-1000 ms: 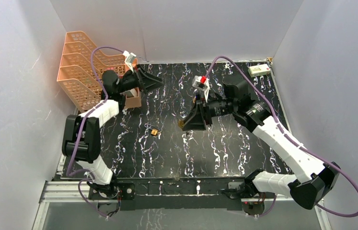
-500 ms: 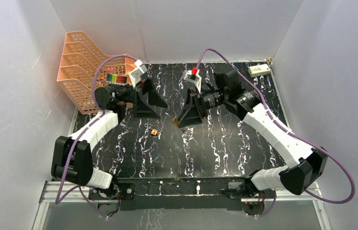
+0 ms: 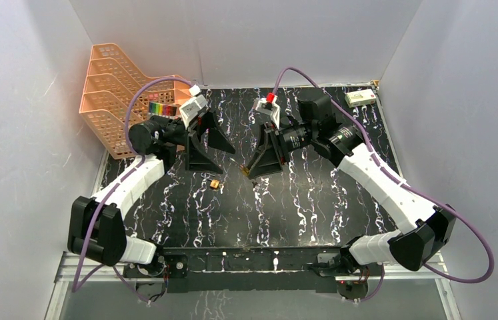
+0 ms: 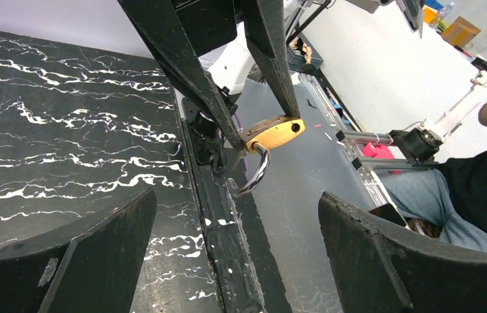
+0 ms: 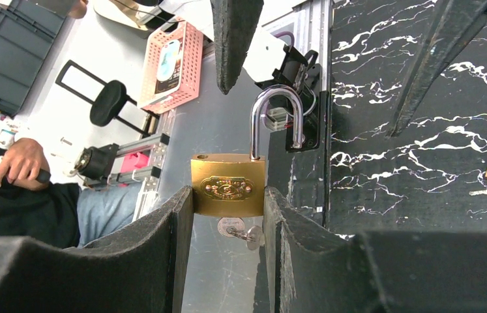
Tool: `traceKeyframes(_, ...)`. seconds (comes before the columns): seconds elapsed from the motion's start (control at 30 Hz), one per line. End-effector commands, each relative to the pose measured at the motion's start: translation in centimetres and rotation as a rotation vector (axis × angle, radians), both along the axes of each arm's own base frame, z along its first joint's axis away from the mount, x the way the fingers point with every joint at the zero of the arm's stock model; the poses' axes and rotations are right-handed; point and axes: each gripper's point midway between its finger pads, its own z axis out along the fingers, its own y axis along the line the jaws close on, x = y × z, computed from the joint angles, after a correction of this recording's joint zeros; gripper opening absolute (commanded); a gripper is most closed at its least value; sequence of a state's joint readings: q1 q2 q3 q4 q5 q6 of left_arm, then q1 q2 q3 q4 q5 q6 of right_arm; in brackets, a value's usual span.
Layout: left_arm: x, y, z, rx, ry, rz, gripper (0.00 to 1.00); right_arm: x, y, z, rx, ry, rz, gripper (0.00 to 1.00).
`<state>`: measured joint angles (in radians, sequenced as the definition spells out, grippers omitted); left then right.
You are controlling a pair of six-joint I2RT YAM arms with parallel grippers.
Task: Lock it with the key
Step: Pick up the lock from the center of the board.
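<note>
Black left gripper (image 4: 237,195): jaws spread wide, nothing between. Small brass lock (image 3: 214,183): on table (image 3: 313,200), apart from both jaw pairs. Right gripper (image 3: 251,171): jaws pinching brass padlock (image 5: 227,186) by its flanks; shackle (image 5: 273,107) open beyond the fingertips (image 5: 182,203); key (image 5: 239,231) in keyhole, between the jaws.

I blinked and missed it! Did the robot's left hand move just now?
Yes. The left hand swung away from the orange baskets, out over the black table toward the small padlock lying there.
</note>
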<state>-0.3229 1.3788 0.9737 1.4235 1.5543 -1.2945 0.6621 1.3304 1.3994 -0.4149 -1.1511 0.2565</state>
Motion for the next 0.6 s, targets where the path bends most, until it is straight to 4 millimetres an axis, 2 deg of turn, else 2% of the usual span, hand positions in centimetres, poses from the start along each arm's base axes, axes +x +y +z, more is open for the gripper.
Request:
traceKeyframes(0.0,-1.5,0.7,1.7,-0.060,-0.240,-0.009,0.91,0.1,0.1,1.8,0.051,-0.042,0.008,0.22)
traceKeyframes(0.2,-1.9,0.7,2.2,-0.071,-0.253,-0.006,0.75,0.4,0.3,1.4,0.045,-0.036,0.007,0.22)
traceKeyframes(0.4,-2.2,0.5,2.8,-0.087,-0.270,-0.012,0.70,0.5,0.4,0.9,0.034,-0.023,0.007,0.23)
traceKeyframes(0.57,-2.4,0.2,2.6,-0.084,-0.257,-0.031,0.57,0.5,0.4,0.6,0.030,-0.020,0.003,0.23)
